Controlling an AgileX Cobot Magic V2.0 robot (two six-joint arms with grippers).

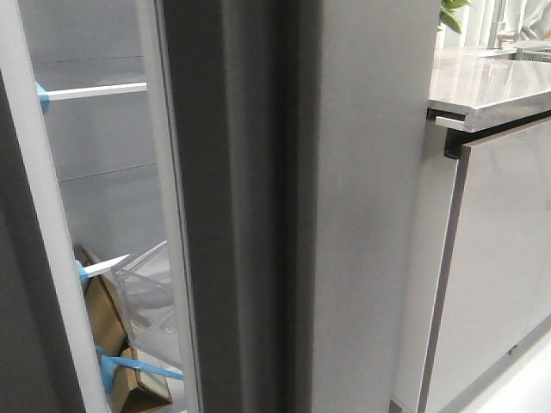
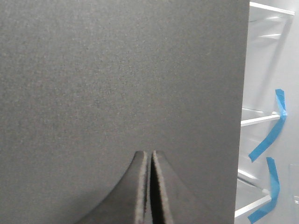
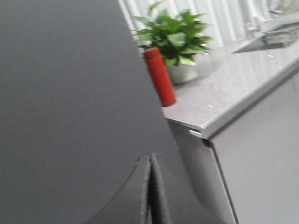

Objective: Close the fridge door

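Left tool (image 2: 149,161) and right tool (image 3: 150,163): both clenched, nothing held.
You've got both against the flat matte dark-grey fridge door (image 1: 258,206).

The left end effector (image 2: 150,161) has its two dark fingers pressed together, tips meeting. The right end effector (image 3: 150,163) likewise shows both fingers closed flat against each other.
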